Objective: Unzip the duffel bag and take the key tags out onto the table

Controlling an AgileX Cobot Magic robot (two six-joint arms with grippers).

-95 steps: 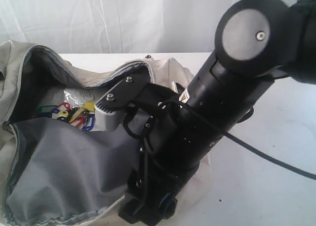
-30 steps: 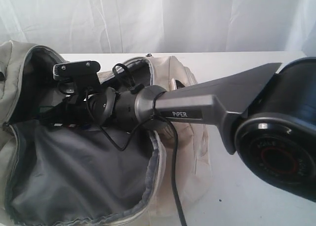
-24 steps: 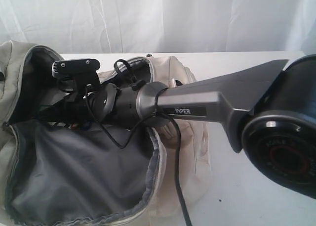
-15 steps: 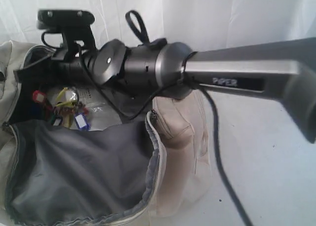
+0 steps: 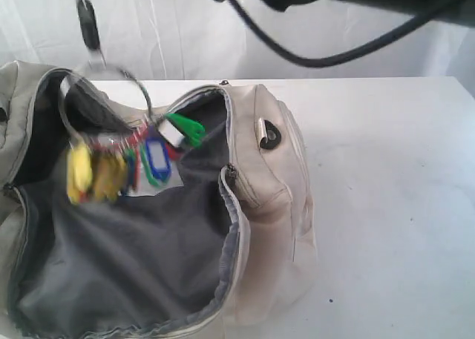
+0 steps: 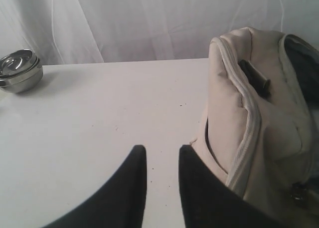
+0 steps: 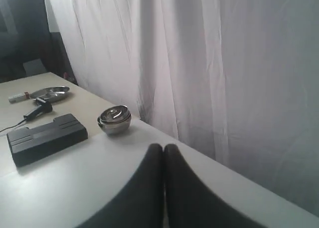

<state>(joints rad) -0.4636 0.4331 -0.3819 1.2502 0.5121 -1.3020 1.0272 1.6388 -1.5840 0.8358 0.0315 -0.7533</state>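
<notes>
Exterior view: tags (image 5: 141, 165) hang in the air over the open bag (image 5: 274, 198), clear of the closed right gripper (image 7: 163, 148).
Flat plastic tags in yellow, blue, green and red hang blurred from a thin wire ring (image 5: 111, 76) just above the bag's mouth. The blue one has a white label window, too smeared to read. The ring runs up to a dark blurred tip. In the right wrist view the black tapered jaws are pressed together, and the ring is hidden. The bag is soft cream fabric with smooth grey lining and pale zip teeth along its gaping edge, and it lies on the matte white table (image 5: 386, 205). The left gripper (image 6: 162, 149) hovers by the bag's end, jaws partly apart and holding nothing. A round steel bowl (image 6: 20, 71) sits well apart.
</notes>
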